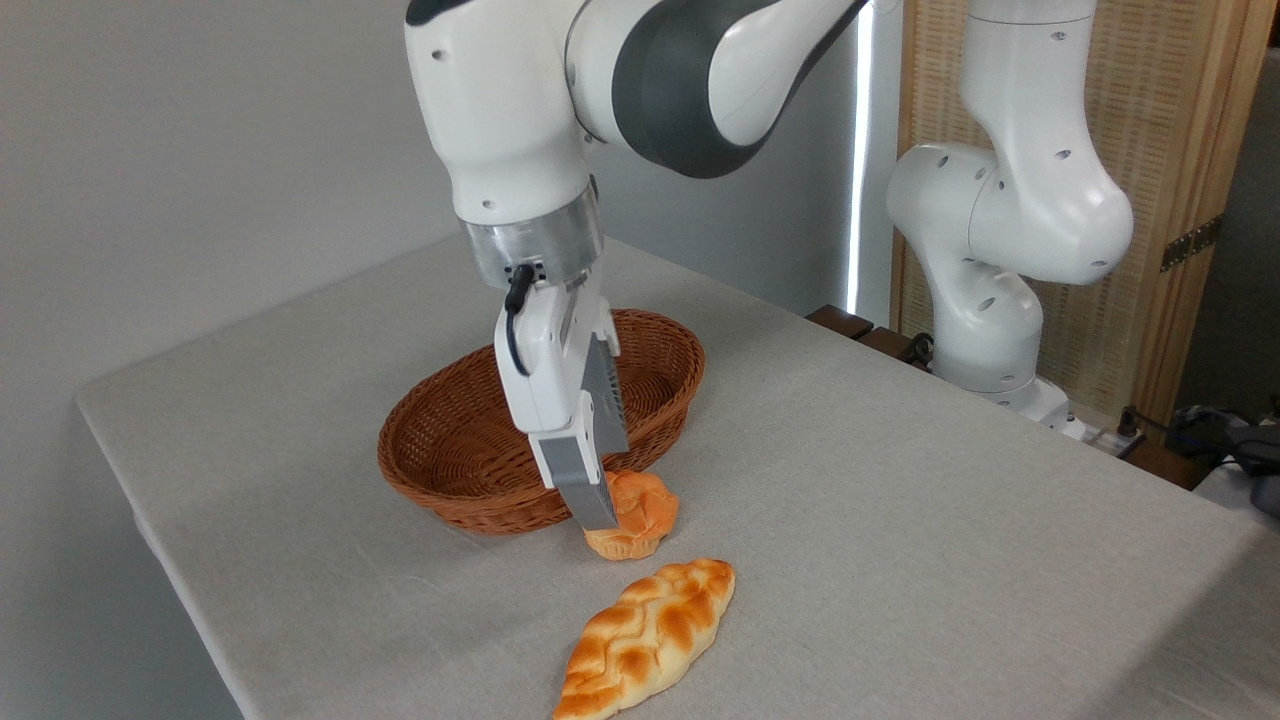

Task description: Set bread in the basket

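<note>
One arm: white and dark grey Franka robot arm (640, 90), based at the right rear of the table and arching over to the left, its wrist pointing straight down.
Claw: white two-finger gripper (605, 515) with grey fingers (590, 490), held above the table, not yet down at the bun; both fingers show, the near one in front of the bun in view but not touching it.
Claw opening: the jaws stand fully open and have not closed on the bun.
Bread: small round golden-orange bun with a knobbly swirled top (640, 512), sitting upright on the cloth, swirled top upward, base on the table.
Bread axis: roughly round, no clear long axis.
Bread place: outside the basket, just beside its near right rim, between the basket and the braided loaf.
Basket: oval brown woven wicker basket (450, 440), shallow, its long axis running from near left to far right; nothing shows inside it.
Loaf: long flat braided golden loaf (650, 635), close in front of the bun but apart from it, long axis running from near left to far right.
Surface: table covered in pale grey cloth (900, 520).
</note>
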You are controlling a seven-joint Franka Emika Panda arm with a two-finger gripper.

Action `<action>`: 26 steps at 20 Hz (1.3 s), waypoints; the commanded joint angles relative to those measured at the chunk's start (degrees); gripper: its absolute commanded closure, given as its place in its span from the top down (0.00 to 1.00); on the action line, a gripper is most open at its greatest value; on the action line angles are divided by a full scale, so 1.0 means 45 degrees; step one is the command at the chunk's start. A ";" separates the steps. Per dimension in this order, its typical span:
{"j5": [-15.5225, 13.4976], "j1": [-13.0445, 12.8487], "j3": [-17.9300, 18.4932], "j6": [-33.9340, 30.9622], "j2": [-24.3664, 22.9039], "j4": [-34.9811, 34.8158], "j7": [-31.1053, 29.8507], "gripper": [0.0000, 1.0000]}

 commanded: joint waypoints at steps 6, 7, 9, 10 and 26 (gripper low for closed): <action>0.0238 -0.0415 0.0077 0.1705 -0.1582 -0.3055 0.1914 1.00; 0.0238 -0.0455 0.0077 0.2076 -0.1738 -0.3427 0.1914 1.00; 0.0238 -0.0669 0.0077 0.2721 -0.1798 -0.3897 0.1914 1.00; 0.0238 -0.0844 0.0077 0.3053 -0.1779 -0.4112 0.1914 1.00; 0.1097 -0.1080 0.0370 0.3662 -0.1583 -0.4310 0.2754 0.13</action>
